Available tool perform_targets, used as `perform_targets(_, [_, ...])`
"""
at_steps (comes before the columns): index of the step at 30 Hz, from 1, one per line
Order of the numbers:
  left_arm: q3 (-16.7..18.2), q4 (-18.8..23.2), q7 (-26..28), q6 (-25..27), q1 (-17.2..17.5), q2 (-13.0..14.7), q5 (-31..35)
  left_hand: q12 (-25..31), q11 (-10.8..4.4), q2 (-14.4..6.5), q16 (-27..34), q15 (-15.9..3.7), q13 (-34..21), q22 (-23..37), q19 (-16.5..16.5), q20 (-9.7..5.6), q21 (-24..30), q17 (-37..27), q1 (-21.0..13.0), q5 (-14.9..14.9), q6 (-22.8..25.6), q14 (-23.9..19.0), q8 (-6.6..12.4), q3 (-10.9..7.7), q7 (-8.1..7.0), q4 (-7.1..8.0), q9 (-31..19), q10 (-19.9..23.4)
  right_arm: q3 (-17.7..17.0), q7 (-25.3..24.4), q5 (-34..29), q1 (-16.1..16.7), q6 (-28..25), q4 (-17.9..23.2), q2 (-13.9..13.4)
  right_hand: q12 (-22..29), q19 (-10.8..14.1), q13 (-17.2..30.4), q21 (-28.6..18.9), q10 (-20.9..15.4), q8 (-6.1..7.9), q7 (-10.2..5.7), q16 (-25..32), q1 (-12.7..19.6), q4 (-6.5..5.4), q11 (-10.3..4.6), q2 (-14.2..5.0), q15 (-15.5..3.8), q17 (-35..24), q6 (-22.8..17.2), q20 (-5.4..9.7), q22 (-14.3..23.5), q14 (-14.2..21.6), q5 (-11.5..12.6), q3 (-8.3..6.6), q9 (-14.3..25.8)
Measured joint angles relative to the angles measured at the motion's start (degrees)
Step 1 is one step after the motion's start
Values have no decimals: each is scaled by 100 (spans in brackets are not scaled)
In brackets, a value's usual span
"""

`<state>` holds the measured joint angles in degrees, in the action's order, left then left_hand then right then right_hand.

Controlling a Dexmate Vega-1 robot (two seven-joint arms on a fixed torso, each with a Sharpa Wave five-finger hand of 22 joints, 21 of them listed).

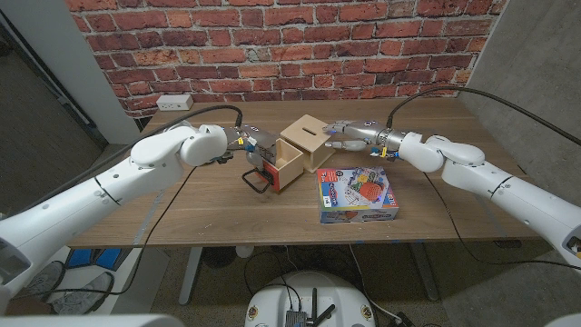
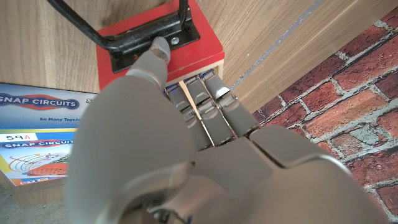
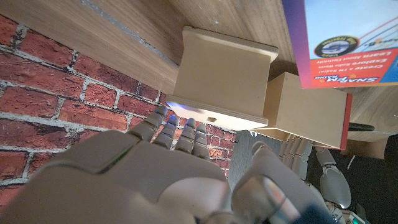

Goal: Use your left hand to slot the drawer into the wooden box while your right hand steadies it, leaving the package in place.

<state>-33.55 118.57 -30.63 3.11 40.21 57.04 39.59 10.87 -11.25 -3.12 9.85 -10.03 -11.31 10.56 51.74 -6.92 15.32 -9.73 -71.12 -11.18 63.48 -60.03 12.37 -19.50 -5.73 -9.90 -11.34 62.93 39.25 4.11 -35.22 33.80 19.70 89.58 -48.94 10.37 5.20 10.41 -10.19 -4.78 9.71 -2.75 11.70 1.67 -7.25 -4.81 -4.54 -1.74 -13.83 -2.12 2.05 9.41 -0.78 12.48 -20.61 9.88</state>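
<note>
Closest to me the colourful Snap Circuits package sits flat on the wooden surface, untouched, so that bit's fine. Just behind it my left hand has its fingers pressed together against the red-fronted wooden drawer with the black metal handle, which is not in the box yet. Further back my right hand rests straight fingers on the light wooden box with a slot on top. Remaining: slot the drawer in and push it home
</note>
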Motion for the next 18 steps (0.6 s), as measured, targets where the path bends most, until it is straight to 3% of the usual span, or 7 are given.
perform_targets(18, [-14, 14, 92, 113, 75, -83, 124, -1, -14, 0, 46, 9, -4, 0, -6, 6, 0, 1, 0, -29, -16, 10, 19, 8, 2, -8, 5, 14, 76, 84, -301, -73, 65, 41, -50, 0, 0, 1, 4, 31, 27, 0, 0, -32, -24, -31, 1, -3, -1, 0, 0, -8, 3, -3, 24, 0])
